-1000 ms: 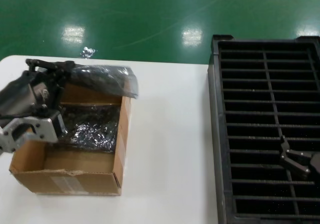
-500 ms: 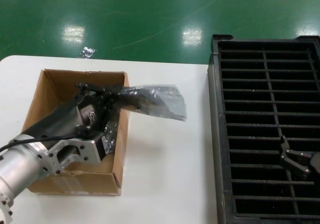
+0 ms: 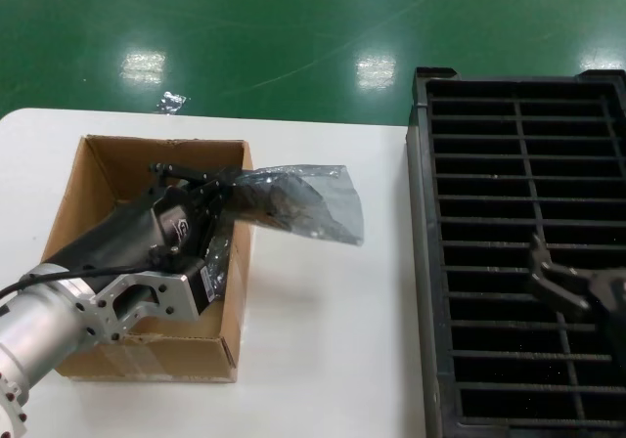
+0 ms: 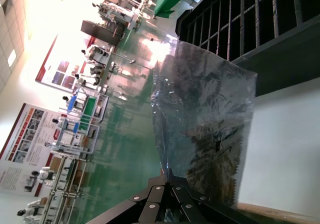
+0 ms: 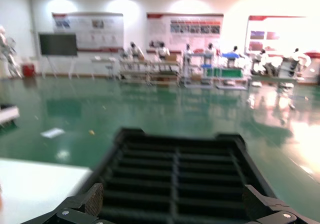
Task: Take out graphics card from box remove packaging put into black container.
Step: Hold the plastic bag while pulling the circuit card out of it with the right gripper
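Observation:
My left gripper (image 3: 223,188) is shut on the end of a shiny translucent bag (image 3: 303,203) with a dark card showing through. It holds the bag in the air over the right wall of the brown cardboard box (image 3: 137,352). The left wrist view shows the shut jaws (image 4: 167,178) pinching the bag (image 4: 205,119). My right gripper (image 3: 554,284) is open and empty above the black slotted container (image 3: 423,262), also in the right wrist view (image 5: 172,206). No bare graphics card shows.
Another shiny bagged card (image 3: 217,258) lies inside the box under my left arm. The white table (image 3: 333,340) runs between box and container. Green floor lies beyond the table's far edge. The container's slots (image 5: 175,159) hold nothing.
My left arm lifted the bagged card out of the box and swung it right, then held still. My right gripper has shifted slightly left and farther over the container.

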You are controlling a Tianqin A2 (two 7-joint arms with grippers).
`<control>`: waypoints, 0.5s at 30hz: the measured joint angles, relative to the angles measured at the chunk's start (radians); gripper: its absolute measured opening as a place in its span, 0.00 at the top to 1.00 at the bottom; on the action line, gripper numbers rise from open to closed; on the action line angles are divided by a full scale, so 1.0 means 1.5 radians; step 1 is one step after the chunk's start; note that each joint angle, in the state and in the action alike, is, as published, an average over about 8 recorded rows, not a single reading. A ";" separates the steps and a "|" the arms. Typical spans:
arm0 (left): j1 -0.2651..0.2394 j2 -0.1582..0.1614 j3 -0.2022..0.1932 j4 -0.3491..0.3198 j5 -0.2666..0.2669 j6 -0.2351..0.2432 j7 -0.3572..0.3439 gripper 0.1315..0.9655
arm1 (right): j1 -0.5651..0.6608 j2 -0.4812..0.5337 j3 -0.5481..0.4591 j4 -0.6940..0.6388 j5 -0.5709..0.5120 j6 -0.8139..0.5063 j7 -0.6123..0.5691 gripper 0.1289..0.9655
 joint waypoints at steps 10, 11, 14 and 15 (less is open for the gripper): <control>0.000 0.000 0.000 0.000 0.000 0.000 0.000 0.99 | 0.085 -0.038 -0.058 -0.006 -0.009 0.014 -0.005 0.00; 0.000 0.000 0.000 0.000 0.000 0.000 0.000 0.99 | 0.094 -0.042 -0.063 -0.009 -0.011 0.018 -0.007 0.01; 0.000 0.000 0.000 0.000 0.000 0.000 0.000 0.99 | 0.115 -0.050 -0.079 -0.017 -0.020 0.025 -0.016 0.02; 0.000 0.000 0.000 0.000 0.000 0.000 0.000 0.99 | 0.122 -0.052 -0.085 -0.019 -0.023 0.027 -0.019 0.02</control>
